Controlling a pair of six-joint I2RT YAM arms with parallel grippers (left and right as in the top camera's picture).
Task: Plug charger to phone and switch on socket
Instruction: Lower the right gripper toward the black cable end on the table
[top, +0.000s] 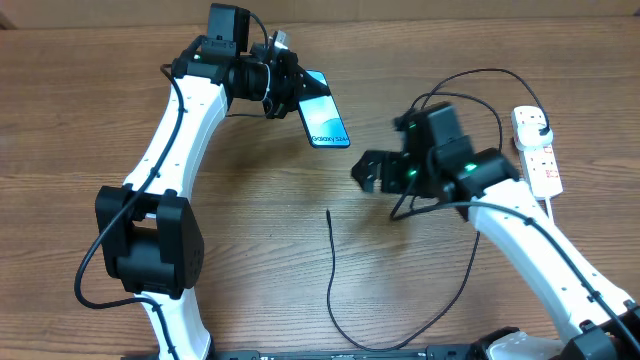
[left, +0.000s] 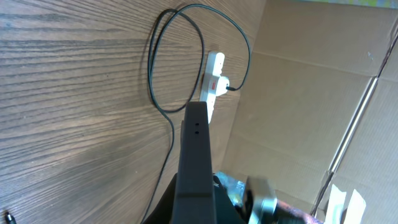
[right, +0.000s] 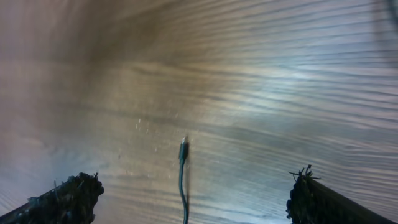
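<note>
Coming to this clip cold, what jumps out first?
The phone, its blue screen lit, is tilted up off the table near top centre, clamped in the left gripper. Beside it the right gripper hangs open near the charger tip; the socket lies at the far right.

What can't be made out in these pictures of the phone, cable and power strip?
- Phone charging port: too small overhead; the left wrist view shows only a dark edge.
- Power strip switches, on or off: too small in both views showing them.
- Charger cable, connector type at its tip: blurred in the right wrist view.
- Left pincer: tips indistinct overhead, hidden behind the phone in its own view.
</note>
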